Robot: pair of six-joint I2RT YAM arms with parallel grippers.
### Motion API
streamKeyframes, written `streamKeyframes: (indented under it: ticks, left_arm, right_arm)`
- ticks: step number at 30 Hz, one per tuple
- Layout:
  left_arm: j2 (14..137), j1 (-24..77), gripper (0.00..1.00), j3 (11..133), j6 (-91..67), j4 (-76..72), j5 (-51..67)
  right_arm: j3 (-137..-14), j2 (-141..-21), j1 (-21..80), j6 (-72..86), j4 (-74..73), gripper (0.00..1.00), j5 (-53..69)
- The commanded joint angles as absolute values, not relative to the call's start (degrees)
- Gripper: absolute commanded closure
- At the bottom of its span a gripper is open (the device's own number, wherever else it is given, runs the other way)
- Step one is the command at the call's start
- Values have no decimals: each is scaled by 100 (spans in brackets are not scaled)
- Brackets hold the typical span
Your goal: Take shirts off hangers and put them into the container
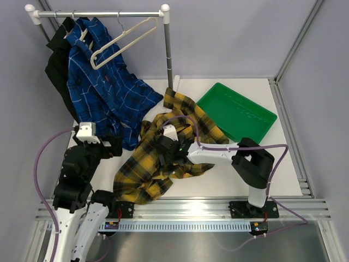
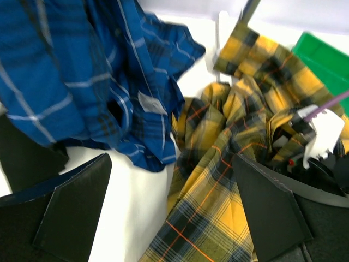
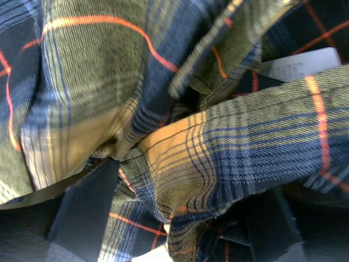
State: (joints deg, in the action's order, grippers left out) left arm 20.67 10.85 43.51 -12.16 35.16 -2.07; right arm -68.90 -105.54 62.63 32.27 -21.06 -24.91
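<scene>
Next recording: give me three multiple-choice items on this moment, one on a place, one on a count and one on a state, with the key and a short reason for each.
1. Where is the yellow shirt?
A. in the tray
B. on the table
C. on the rail

2. How many shirts hang on the rail?
A. three
B. one
C. two

3. The left gripper is:
A. open, holding nothing
B. shut on the yellow shirt
C. shut on the rail

Key:
1 B: it lies crumpled on the table, and the tray holds nothing.
2 C: only the blue shirt and the black shirt hang there.
3 A: in the left wrist view its fingers stand wide apart with nothing between them.
</scene>
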Motion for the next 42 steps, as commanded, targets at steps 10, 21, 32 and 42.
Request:
streamKeyframes:
  ticks: [10,21,32,42]
  left_arm:
    - [1995,1169,1,3674,-1318,2672,26]
    - [1986,1213,1,3656,-1318,2733,-193]
    - [1969,1222,1,3647,-1318,2751,-237]
    - [1960,1230,1,3639,-1318,2742,-211]
  right_arm:
    - [-7189,-10293,6117,3315,-2372,100,-3005]
    - [-9215,-8245,6047,1392,-3559,100,-4236]
    - [-11311,-7946,4439,-254,-3113,100,-4264]
    - [-11858,-7972,3262,-800,-2777,100,-3990]
